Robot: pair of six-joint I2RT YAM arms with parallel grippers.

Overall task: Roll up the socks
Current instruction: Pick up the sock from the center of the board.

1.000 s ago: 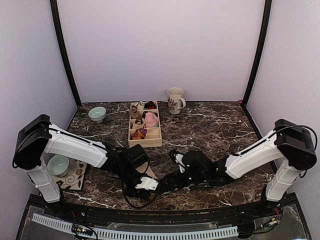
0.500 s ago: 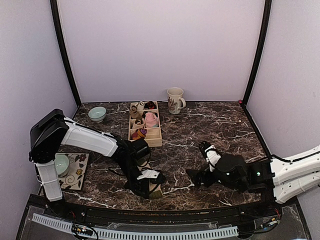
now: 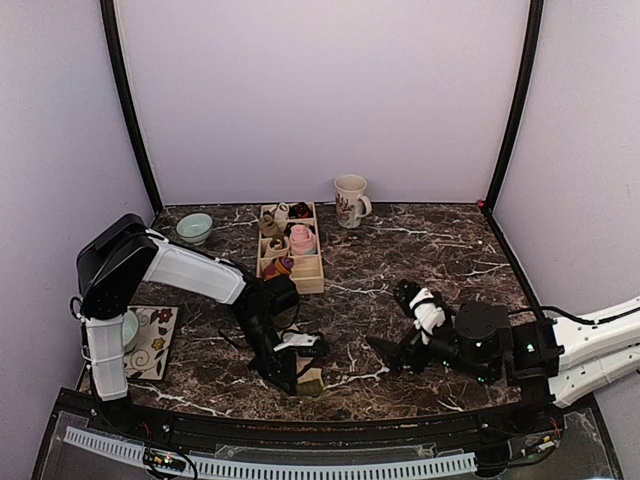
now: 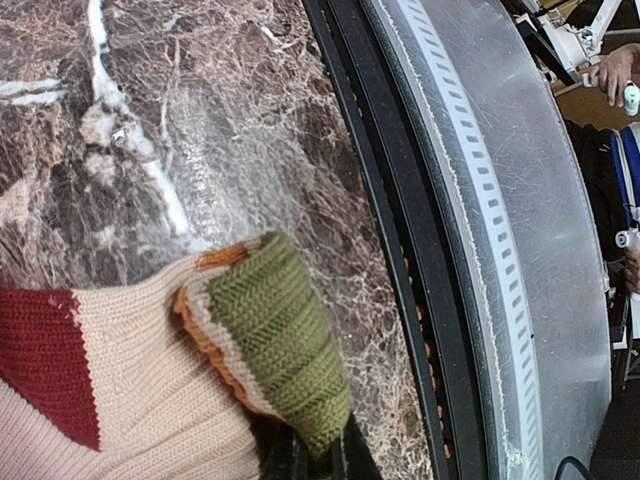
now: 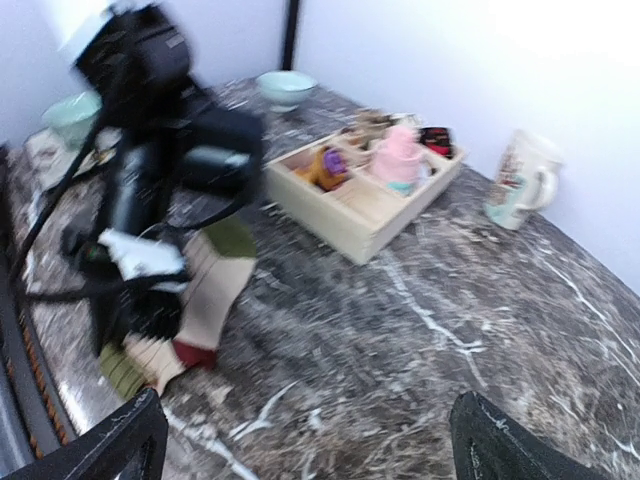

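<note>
A beige sock (image 4: 130,390) with a red patch and an olive-green cuff (image 4: 275,335) lies by the table's near edge. The left gripper (image 4: 318,462) is shut on that cuff. From above, the left gripper (image 3: 298,372) is low over the sock (image 3: 311,379), which it mostly hides. The right wrist view shows the sock (image 5: 208,290) lying flat under the left arm, folded green cuff nearest the table's edge. The right gripper (image 3: 392,326) hangs open to the sock's right, apart from it, nothing between its fingers (image 5: 120,445). A striped sock (image 3: 279,266) sits in the wooden box (image 3: 304,283).
The wooden box (image 5: 352,232) also holds a pink bundle (image 5: 398,155). A mug (image 3: 350,200) stands to the right of it and a green bowl (image 3: 194,227) at the back left. Another bowl (image 3: 120,328) rests on a patterned mat at the left. The table's black front rail (image 4: 400,270) runs right beside the sock.
The right gripper has pulled away from the sock to the right. The left arm has turned its gripper a little, still holding the cuff.
</note>
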